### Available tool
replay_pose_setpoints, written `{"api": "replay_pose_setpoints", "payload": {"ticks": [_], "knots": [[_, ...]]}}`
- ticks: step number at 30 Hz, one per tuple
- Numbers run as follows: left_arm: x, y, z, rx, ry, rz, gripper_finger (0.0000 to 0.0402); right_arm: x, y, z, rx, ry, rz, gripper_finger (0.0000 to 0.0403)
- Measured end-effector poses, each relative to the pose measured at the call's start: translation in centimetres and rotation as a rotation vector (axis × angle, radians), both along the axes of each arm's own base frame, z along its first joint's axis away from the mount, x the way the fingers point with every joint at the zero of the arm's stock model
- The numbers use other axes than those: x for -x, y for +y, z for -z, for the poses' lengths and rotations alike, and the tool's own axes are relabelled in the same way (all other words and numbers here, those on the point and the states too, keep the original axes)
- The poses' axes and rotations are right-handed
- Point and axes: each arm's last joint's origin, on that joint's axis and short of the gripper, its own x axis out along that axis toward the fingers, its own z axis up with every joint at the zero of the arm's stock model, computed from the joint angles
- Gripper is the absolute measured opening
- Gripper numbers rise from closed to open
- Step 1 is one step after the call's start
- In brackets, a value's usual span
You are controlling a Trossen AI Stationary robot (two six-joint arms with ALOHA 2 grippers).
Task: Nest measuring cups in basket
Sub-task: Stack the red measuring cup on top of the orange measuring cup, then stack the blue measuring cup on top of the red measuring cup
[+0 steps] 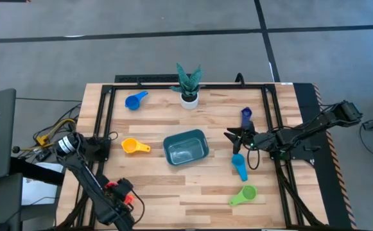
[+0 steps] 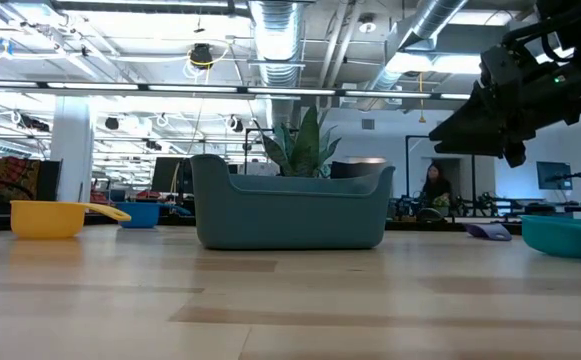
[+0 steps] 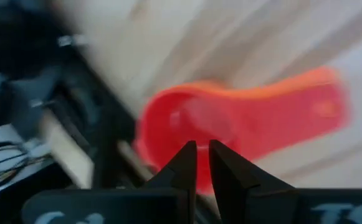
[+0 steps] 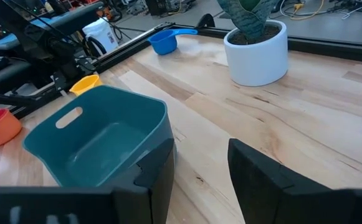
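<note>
The teal basket [image 1: 186, 147] stands mid-table, empty. On the table lie the blue cup [image 1: 135, 100], yellow cup [image 1: 133, 147], dark blue cup [image 1: 246, 115], light blue cup [image 1: 239, 165] and green cup [image 1: 244, 195]. A red cup [image 3: 243, 118] with an orange cup showing under its edge [image 3: 305, 78] is at the near left, under my left gripper [image 1: 121, 192], which is shut and empty. My right gripper [image 4: 199, 168] is open and empty. It hovers right of the basket, near the dark blue cup. My left gripper has its two fingertips [image 3: 187, 158] closed above the red cup's bowl [image 3: 199, 130]. The view is blurred.
A white pot with a green plant [image 1: 188, 90] stands at the far middle. Black frame rails [image 1: 106, 122] run along the table's left, far and right sides. Cables lie off the table's left edge. A person [image 2: 435, 190] shows far off in the room.
</note>
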Motion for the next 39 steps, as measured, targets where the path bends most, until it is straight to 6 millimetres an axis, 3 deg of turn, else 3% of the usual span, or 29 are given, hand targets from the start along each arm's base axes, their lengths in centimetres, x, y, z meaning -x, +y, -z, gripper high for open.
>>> {"api": "replay_pose_setpoints", "payload": {"ticks": [9,21,31,39], "knots": [[1.0,0.6,2.3,-0.038,0.028,-0.017,0.0034,0.0,0.0,0.1,0.002,0.008,0.001,0.0171],[0.0,0.8,3.9,-0.038,-0.140,0.104,0.0034,0.0,0.0,0.0,-0.002,0.001,0.002,0.0174],[-0.5,0.2,3.9,0.014,-0.174,0.222,0.0034,0.0,0.0,-0.1,-0.013,-0.016,0.003,0.0173],[-0.9,0.9,1.0,-0.090,-0.223,0.232,0.0034,-0.1,0.0,-0.1,-0.014,-0.021,0.003,0.0174]]}}
